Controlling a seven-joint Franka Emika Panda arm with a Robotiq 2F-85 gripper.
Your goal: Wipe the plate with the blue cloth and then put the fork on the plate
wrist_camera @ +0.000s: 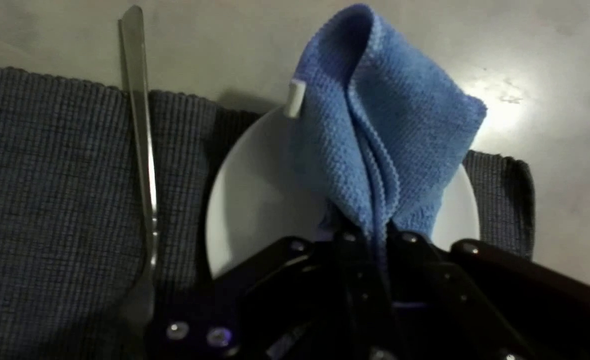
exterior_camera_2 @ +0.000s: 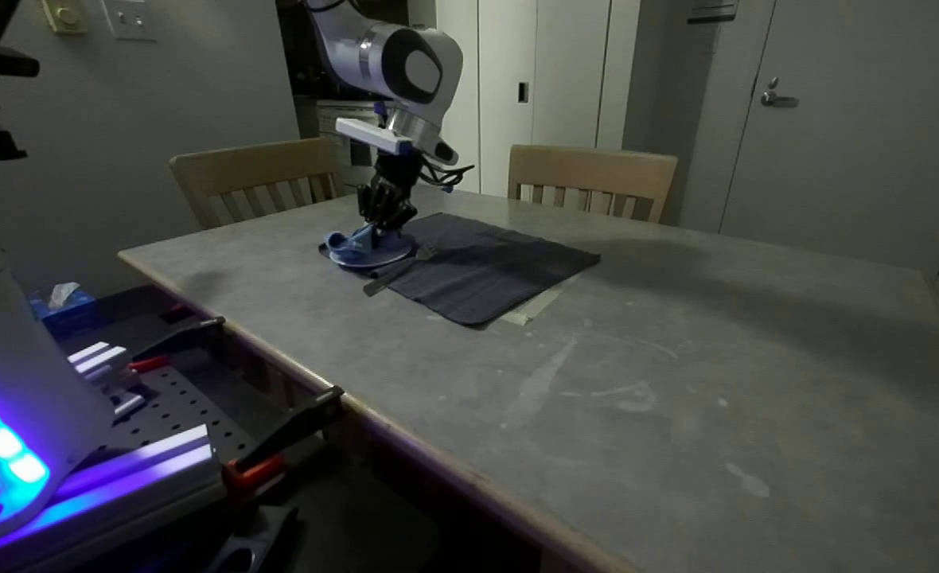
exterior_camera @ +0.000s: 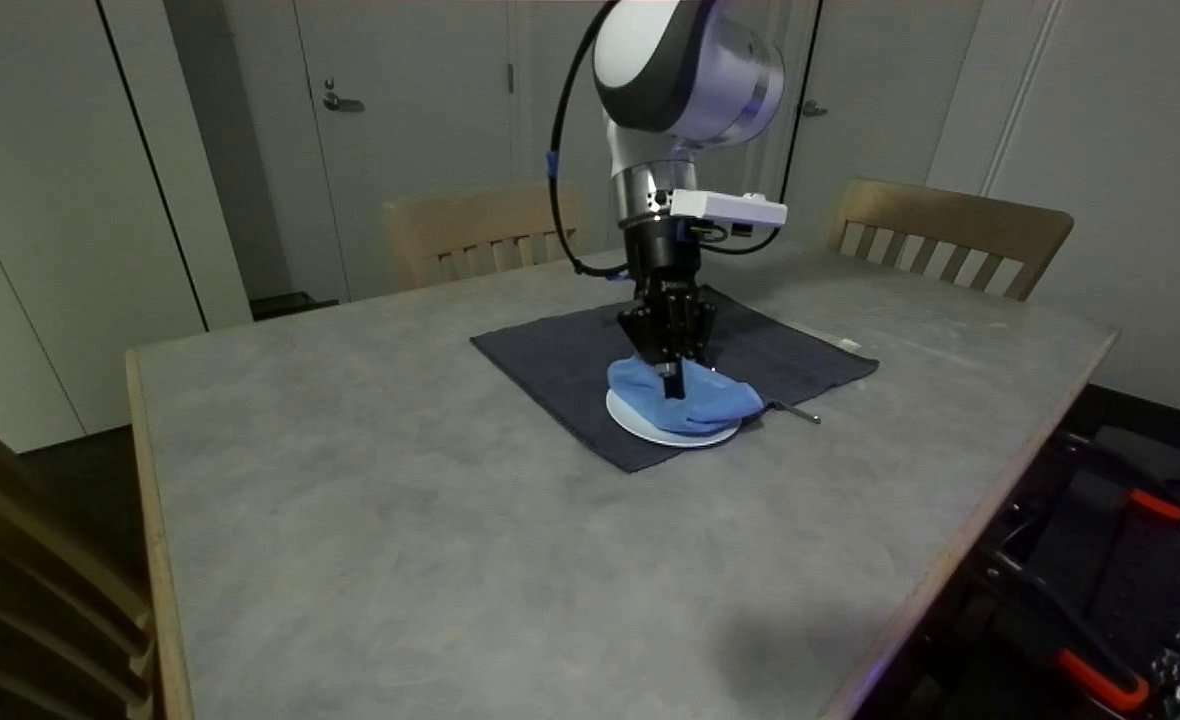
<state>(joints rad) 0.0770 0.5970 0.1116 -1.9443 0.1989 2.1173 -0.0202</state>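
One claw (wrist_camera: 379, 241) of yours, bottom centre of the wrist view: fingers nearly together, pinching a fold of the blue cloth (wrist_camera: 415, 125). Cloth bunches from your grip toward the top of that view, white tag (wrist_camera: 295, 99) on its left side, hiding part of the plate (wrist_camera: 250, 210) and reaching past its upper rim. You see the plate mid-frame, flat on the dark grey placemat (wrist_camera: 50, 190). Your fork (wrist_camera: 142, 115) runs down the left of the wrist view, near the plate but apart; handle end pokes past the placemat over the desk (exterior_camera: 400, 520), other end dim and blurred. In an exterior view your arm (exterior_camera: 640, 190) hangs from the top edge, placemat right of centre. Beyond the desk's far edge you get a wooden chair (exterior_camera: 955, 208) upper right, another wooden chair (exterior_camera: 480, 215) further left. Lower left of an exterior view: your robot base (exterior_camera_2: 16, 350), blue lights (exterior_camera_2: 1, 443) on.
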